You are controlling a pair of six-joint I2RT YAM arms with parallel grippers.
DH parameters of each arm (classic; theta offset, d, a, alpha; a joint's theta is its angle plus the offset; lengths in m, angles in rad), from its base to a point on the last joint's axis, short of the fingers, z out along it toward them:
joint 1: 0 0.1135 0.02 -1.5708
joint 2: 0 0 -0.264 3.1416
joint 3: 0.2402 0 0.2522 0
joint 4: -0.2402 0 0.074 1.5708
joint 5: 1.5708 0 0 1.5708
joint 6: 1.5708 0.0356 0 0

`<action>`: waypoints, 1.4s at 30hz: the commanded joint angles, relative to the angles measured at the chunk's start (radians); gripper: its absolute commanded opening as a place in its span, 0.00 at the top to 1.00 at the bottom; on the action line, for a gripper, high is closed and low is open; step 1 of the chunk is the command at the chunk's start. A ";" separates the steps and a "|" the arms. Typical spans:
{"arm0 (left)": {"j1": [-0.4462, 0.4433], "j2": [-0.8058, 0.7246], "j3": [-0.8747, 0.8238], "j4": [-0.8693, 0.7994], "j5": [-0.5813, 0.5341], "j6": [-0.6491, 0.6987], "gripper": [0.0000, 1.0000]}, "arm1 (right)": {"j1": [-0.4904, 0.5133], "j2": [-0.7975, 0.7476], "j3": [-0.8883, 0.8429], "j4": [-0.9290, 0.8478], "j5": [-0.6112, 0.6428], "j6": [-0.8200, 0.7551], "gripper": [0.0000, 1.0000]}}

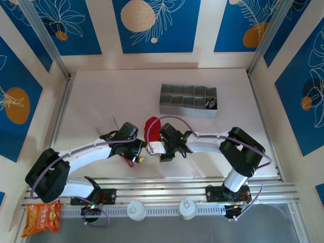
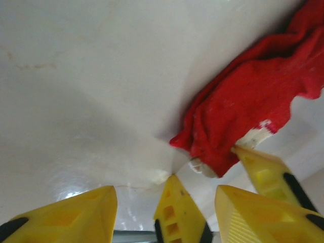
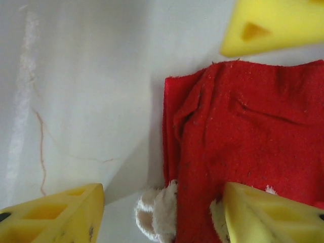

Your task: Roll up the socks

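Note:
A bright red sock point(image 1: 151, 129) lies flat on the white table, its white trim point(image 3: 157, 212) at the near end. In the right wrist view my right gripper point(image 3: 163, 187) stands open over that end, the trim between its jaws and its right finger point(image 3: 273, 212) resting on the red fabric. From the left my left gripper point(image 2: 164, 191) stands open just short of the sock point(image 2: 243, 111), nothing of the sock between its fingers. The tips of both grippers nearly meet at the sock's end point(image 1: 152, 149). One left fingertip point(image 3: 273, 25) shows beyond the sock in the right wrist view.
A grey compartment tray point(image 1: 188, 108) stands behind the sock toward the back right, with something dark and patterned point(image 1: 210, 104) in its right end cell. An orange snack bag point(image 1: 43, 216) lies off the table at the near left. Walls ring the table.

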 commanded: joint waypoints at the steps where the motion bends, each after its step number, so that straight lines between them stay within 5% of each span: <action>1: -0.007 0.009 -0.018 0.097 -0.024 -0.076 0.50 | 0.001 0.065 0.036 0.081 0.085 0.013 0.46; 6: -0.005 0.001 -0.045 0.167 -0.040 -0.092 0.50 | 0.000 0.101 0.099 -0.008 0.072 0.079 0.84; 11: -0.005 -0.046 -0.067 0.178 -0.068 -0.114 0.49 | 0.001 0.086 0.164 -0.110 0.017 0.200 0.99; 22: -0.005 -0.049 -0.116 0.265 -0.078 -0.216 0.31 | -0.004 0.091 0.242 -0.237 -0.198 0.480 1.00; 26: -0.006 -0.029 -0.110 0.274 -0.069 -0.241 0.31 | -0.045 0.120 0.258 -0.242 -0.311 0.576 1.00; 34: -0.004 -0.203 -0.118 0.004 -0.157 -0.281 0.34 | -0.121 0.193 0.313 -0.293 -0.484 0.670 1.00; 42: -0.002 -0.181 -0.134 0.086 -0.123 -0.274 0.36 | -0.196 0.264 0.418 -0.389 -0.616 0.720 1.00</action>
